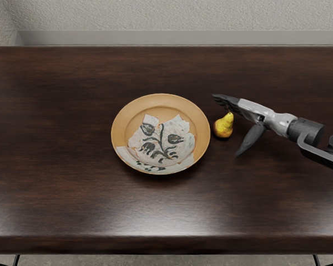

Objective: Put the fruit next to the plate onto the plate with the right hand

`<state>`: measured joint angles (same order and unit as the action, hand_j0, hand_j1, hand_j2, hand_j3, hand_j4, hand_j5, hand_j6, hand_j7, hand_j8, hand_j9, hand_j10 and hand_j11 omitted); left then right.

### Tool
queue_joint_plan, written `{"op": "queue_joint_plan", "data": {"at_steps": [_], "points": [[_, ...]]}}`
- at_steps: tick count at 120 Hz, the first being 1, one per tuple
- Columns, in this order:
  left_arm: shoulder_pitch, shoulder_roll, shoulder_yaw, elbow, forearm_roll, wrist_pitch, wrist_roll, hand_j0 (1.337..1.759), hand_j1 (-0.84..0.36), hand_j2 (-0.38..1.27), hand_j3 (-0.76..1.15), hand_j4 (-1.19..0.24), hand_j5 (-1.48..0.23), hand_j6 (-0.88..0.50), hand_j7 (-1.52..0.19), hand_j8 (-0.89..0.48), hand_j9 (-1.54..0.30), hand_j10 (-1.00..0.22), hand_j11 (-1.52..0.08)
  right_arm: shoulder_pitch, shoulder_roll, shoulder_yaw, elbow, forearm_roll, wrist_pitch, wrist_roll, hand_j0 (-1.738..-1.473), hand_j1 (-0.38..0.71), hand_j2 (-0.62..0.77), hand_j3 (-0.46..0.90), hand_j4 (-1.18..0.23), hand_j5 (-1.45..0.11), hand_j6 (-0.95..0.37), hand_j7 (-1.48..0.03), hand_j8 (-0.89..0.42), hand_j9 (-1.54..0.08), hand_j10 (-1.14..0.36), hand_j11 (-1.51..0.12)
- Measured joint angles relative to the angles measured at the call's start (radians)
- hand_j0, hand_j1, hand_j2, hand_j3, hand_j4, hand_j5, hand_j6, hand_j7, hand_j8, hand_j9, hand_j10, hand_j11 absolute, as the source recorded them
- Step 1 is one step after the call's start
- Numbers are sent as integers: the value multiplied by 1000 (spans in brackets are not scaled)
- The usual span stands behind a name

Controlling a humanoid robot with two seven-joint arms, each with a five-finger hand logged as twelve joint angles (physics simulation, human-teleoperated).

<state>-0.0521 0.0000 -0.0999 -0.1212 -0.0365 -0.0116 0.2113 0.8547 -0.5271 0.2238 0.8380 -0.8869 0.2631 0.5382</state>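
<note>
A small yellow pear stands upright on the dark table just right of the orange plate, which has a white patch with a dark flower drawing. My right hand reaches in from the right edge and sits right beside the pear, on its right. Its fingers stretch out behind the pear's top and the thumb points down toward the table; the hand is open and holds nothing. The left arm is out of view.
The dark wooden table spans the view, with its front edge near the bottom and a grey wall behind its back edge.
</note>
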Motion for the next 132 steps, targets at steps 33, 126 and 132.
{"op": "queue_joint_plan", "data": {"at_steps": [33, 126, 132], "points": [[0, 0, 0, 0, 0, 0, 0, 1658, 331, 3, 0, -16, -20, -16, -20, -16, -20, -16, -20, -4, 3, -2, -3, 0, 2, 0, -1658, -189, -23, 0, -139, -176, -140, -176, -139, -176, -137, -176], [0, 0, 0, 0, 0, 0, 0, 1658, 331, 3, 0, -15, -20, -15, -19, -15, -19, -15, -19, -9, 4, -31, -10, -2, 13, 0, -1655, 331, -69, -1, -631, -719, -618, -761, -338, -727, -297, -749], [0, 0, 0, 0, 0, 0, 0, 1658, 331, 3, 0, -15, -19, -15, -19, -15, -19, -15, -19, -9, 3, -30, -13, -1, 21, 0, -1653, 360, -19, -1, -673, -759, -619, -810, -321, -775, -288, -799]]}}
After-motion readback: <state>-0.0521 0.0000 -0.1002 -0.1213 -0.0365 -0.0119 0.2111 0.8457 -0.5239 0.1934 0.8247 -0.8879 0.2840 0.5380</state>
